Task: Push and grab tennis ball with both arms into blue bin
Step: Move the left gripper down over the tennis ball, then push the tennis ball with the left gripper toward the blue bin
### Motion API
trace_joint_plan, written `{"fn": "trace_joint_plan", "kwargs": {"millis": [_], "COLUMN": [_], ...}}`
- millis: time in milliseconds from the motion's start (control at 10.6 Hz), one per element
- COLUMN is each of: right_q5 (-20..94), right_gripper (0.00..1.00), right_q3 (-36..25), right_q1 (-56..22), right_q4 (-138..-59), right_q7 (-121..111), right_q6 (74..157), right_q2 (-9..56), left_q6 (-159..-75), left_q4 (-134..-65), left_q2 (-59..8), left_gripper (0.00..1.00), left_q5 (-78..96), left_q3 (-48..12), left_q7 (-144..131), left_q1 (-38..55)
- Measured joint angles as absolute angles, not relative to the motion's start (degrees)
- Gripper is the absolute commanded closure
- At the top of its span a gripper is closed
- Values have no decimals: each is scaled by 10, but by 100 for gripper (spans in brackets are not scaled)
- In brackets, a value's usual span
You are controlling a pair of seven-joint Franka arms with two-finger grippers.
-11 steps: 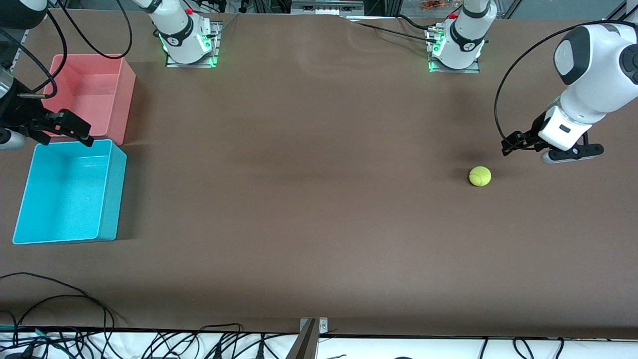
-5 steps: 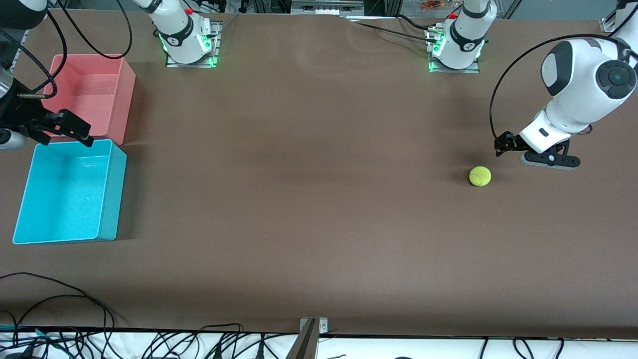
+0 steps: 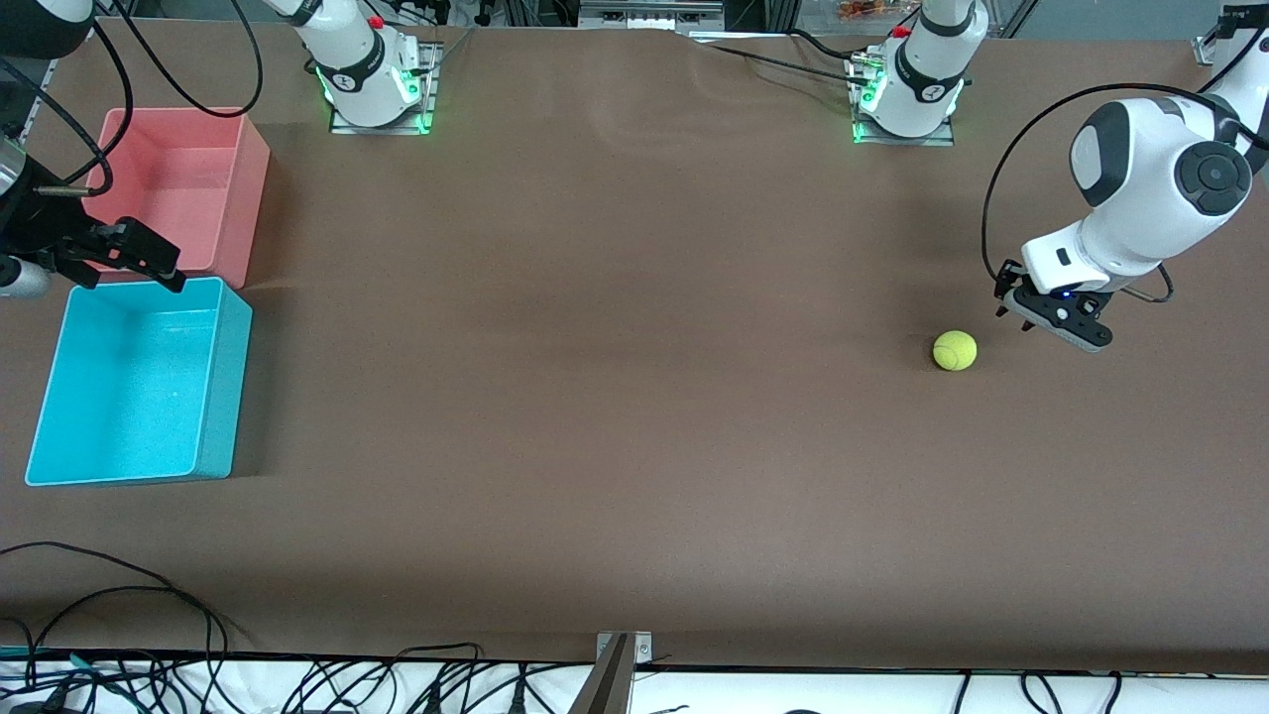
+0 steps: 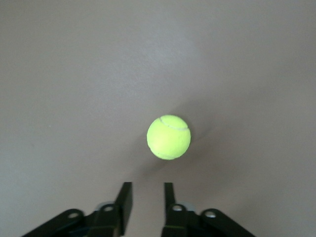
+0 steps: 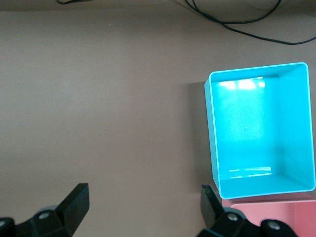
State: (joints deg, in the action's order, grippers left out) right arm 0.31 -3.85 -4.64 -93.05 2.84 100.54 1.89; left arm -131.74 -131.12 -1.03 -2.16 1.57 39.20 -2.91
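On the brown table (image 3: pixel 634 397), fuzzy round tennis ball (image 3: pixel 955 350) beside narrowly parted left claw (image 4: pixel 146 200); right claw (image 5: pixel 143 202) wide apart

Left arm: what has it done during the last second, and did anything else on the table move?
The left gripper came down toward the tennis ball and narrowed its fingers; a gap remains and nothing is held or touched. The ball stayed in place. The right gripper waits open above the blue bin and pink bin, unmoved.
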Motion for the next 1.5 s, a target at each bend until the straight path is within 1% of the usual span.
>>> {"fn": "trace_joint_plan", "kwargs": {"millis": [282, 470, 752, 940, 1222, 1504], "right_q5": [3, 3, 3, 3, 3, 3], "right_gripper": [0, 0, 0, 0, 0, 0], "right_q3": [-38, -38, -38, -38, -38, -38], "right_q1": [-46, -46, -46, -46, -47, -47], "right_q4": [-931, -931, -931, -931, -931, -931], "right_q7": [28, 28, 28, 28, 28, 28], "right_q6": [1005, 1005, 1005, 1005, 1005, 1004], "right_q2": [19, 19, 20, 21, 22, 22], "left_q6": [-1318, -1322, -1342, -1380, -1420, -1443], "left_q4": [-1312, -1315, -1316, -1317, -1317, -1317], "left_q2": [-15, -29, -61, -90, -134, -158], "left_gripper": [100, 100, 100, 100, 100, 100], "left_q5": [-20, -20, -20, -19, -17, 17], "left_q3": [48, 63, 63, 63, 63, 63], "left_q7": [603, 691, 785, 856, 893, 907], "left_q1": [-31, -33, -34, -34, -34, -34]}}
